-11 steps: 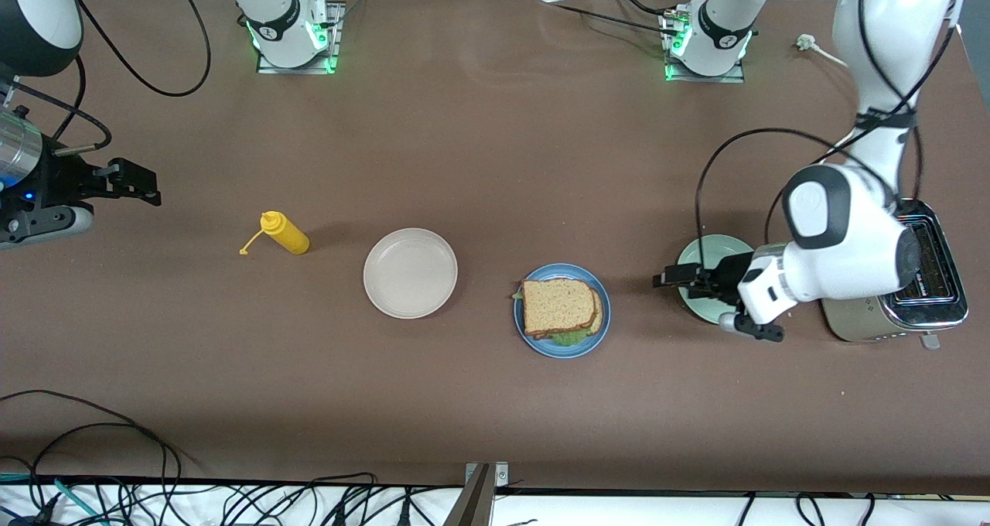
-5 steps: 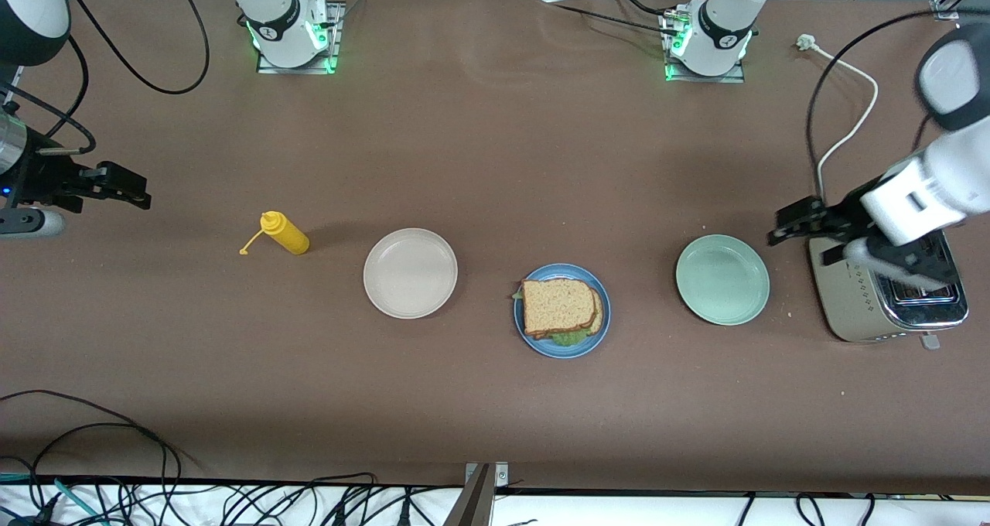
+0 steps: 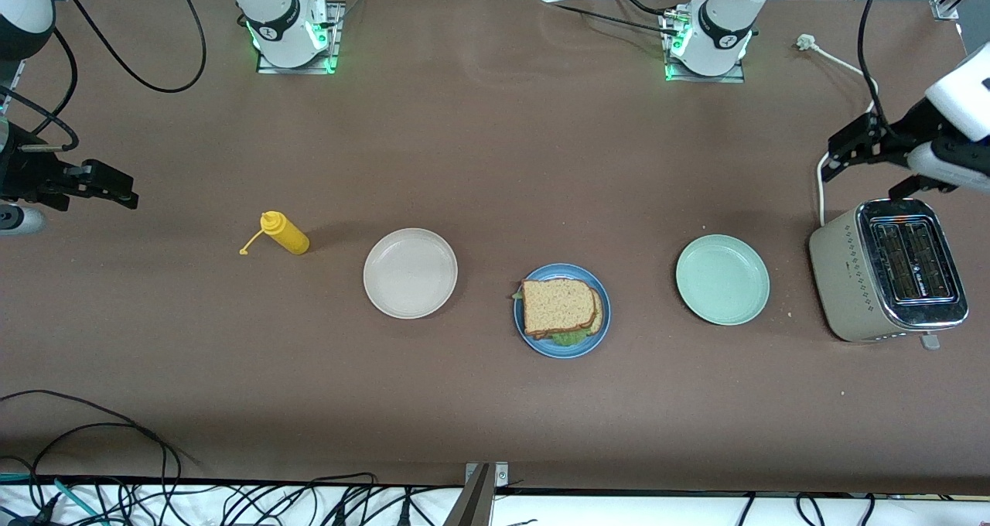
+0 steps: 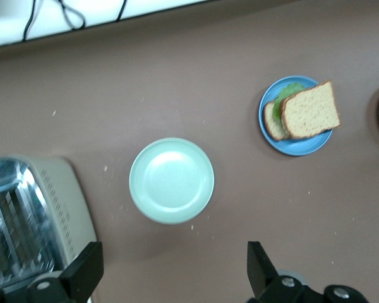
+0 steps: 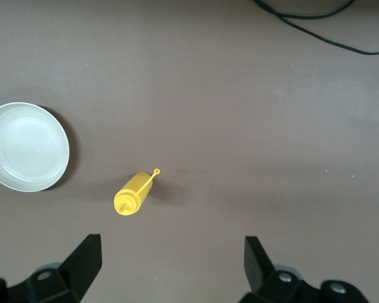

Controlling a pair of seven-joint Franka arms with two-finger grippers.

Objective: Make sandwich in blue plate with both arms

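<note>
A brown table seen from above. Near its middle, on the side nearer the front camera, sits the blue plate (image 3: 600,333), round and sky-blue with a shallow rim. On it lies the sandwich (image 3: 559,307): two squarish slices of speckled brown bread with darker crust, the top slice shifted slightly off the lower one, and ruffled green lettuce peeking out at the near edge.

The bread looks light, soft and easily crushed, and the loose stack would likely slide apart if tilted. A gentle hold across opposite crust edges, or moving it by the plate rim, seems safest.

A cream-white plate (image 3: 410,272) sits beside the blue one toward the right arm's end, with a yellow squeeze bottle (image 3: 285,232) past it. A mint-green plate (image 3: 722,279) and a toaster (image 3: 889,278) sit toward the left arm's end.

The left gripper (image 3: 851,145) hangs above the toaster's end of the table, fingers spread and empty. The right gripper (image 3: 100,186) hangs over bare table at the right arm's end, fingers likewise spread, holding nothing.
</note>
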